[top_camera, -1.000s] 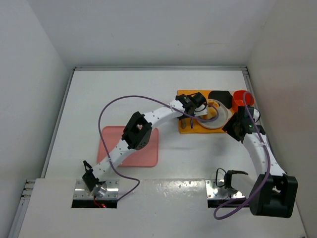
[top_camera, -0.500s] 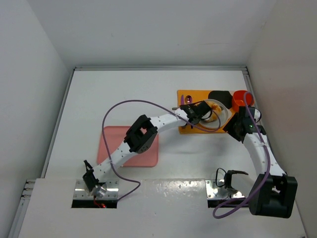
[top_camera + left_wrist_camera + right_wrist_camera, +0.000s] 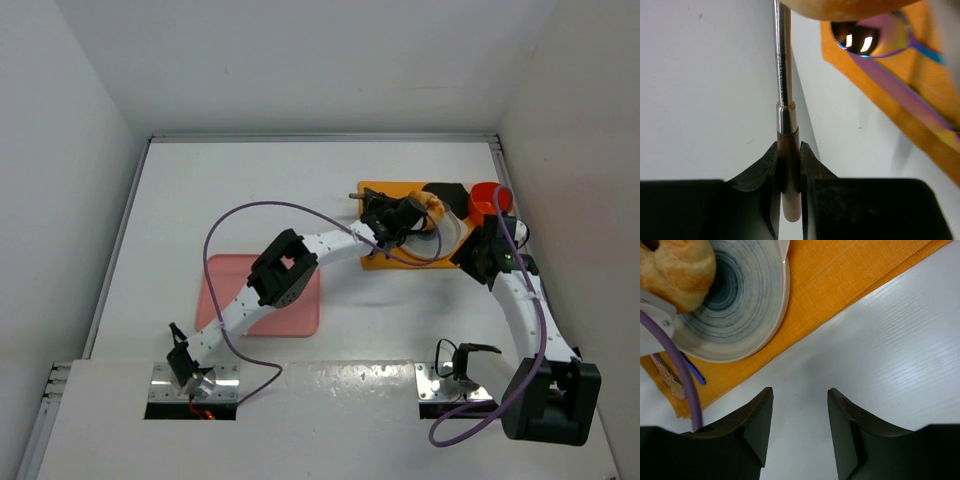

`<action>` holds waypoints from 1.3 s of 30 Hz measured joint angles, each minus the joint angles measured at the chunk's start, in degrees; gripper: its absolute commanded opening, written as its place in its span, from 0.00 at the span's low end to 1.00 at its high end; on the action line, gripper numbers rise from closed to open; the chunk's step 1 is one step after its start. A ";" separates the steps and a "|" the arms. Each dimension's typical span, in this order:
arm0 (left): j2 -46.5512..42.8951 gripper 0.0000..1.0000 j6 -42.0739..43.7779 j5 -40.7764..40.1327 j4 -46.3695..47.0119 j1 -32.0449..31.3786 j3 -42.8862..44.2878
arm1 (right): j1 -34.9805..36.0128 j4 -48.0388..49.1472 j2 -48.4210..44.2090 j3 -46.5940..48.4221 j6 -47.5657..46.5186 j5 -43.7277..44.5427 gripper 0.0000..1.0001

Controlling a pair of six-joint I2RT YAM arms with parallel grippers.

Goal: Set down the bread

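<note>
"On the left side, what does the left gripper [image 3: 789, 148] hold?"
"It is clenched on a metal stick [image 3: 782, 60]. The bread [image 3: 430, 207] is at the stick's tip, over the plate [image 3: 775, 305], at 11 o'clock seen from above."
"And the right gripper [image 3: 800, 395]?"
"Its fingers are spread, holding nothing, at the plate's 4 o'clock."

A flat white worktop [image 3: 250, 190] fills the scene, boxed in by plain pale walls: a left wall [image 3: 60, 200], a back wall [image 3: 300, 60] and a right wall [image 3: 580, 150]. A thin metal strip [image 3: 320, 138] runs along its far edge. A glossy white panel [image 3: 330, 420] spans the near edge. The light is soft and even, and the shadows are faint.
</note>
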 measured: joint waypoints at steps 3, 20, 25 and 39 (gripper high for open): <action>0.00 0.00 1.77 -0.98 1.99 1.42 0.31 | 0.00 -0.02 0.00 0.00 -0.02 -0.15 0.48; -2.27 0.00 -0.46 4.11 0.81 0.28 -6.47 | 0.00 -0.02 0.02 0.00 -0.13 -0.92 0.47; -2.27 0.00 -1.90 5.81 -2.93 0.26 -5.38 | 0.00 0.02 0.04 0.00 -0.07 -1.70 0.47; -4.22 0.00 -5.99 16.17 -15.78 0.63 -3.04 | 0.31 1.84 5.75 1.42 2.23 -5.03 0.44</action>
